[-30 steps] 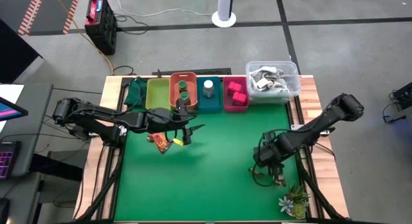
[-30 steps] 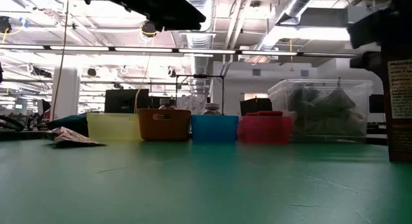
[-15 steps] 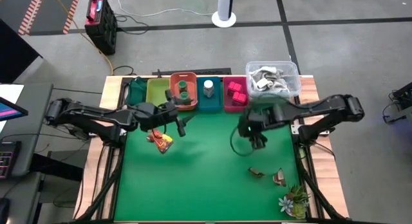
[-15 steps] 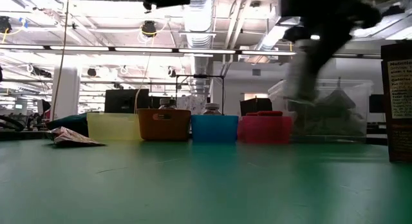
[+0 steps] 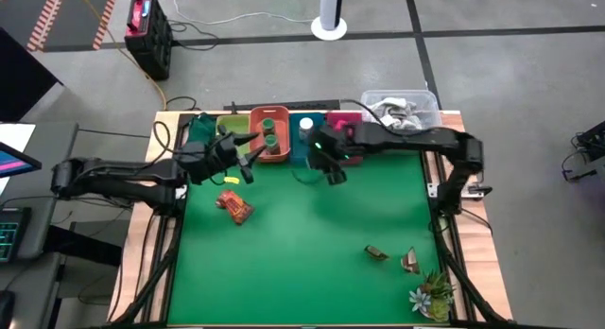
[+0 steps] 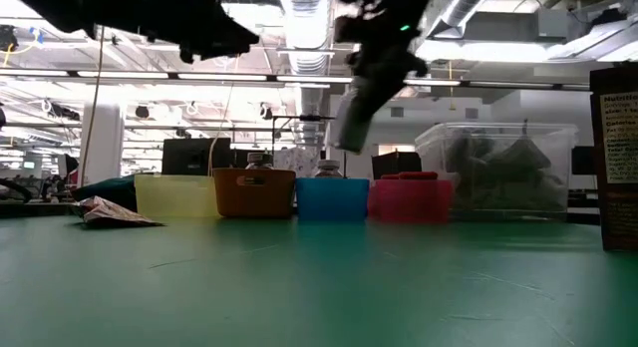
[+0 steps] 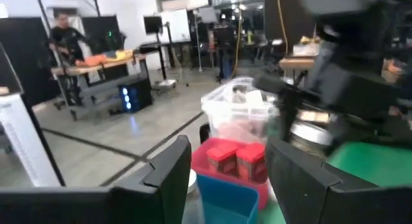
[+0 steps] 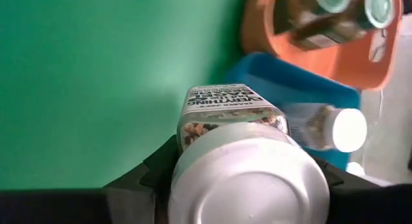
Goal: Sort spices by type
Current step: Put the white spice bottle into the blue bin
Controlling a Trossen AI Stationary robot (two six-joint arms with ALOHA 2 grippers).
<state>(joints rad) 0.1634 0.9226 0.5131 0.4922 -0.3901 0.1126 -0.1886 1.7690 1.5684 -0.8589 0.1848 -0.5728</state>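
Green felt counter [image 5: 302,234], high view: right gripper [image 5: 331,164] by blue bin [image 5: 307,145]; left gripper [image 5: 241,159] fingers apart, empty, near orange bin [image 5: 269,135]. Crinkly sachet [image 5: 234,206] lies flat. Right wrist: fingers clamp white-capped round jar [image 8: 248,166] above blue bin.

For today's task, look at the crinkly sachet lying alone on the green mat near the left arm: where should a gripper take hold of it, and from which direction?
Come straight down from above and pinch the brown sachet across its narrow width, near the middle. It lies flat and slantwise on the mat, as the low view confirms, so no side offers a grip. Nothing crowds it; the left gripper is open nearby.
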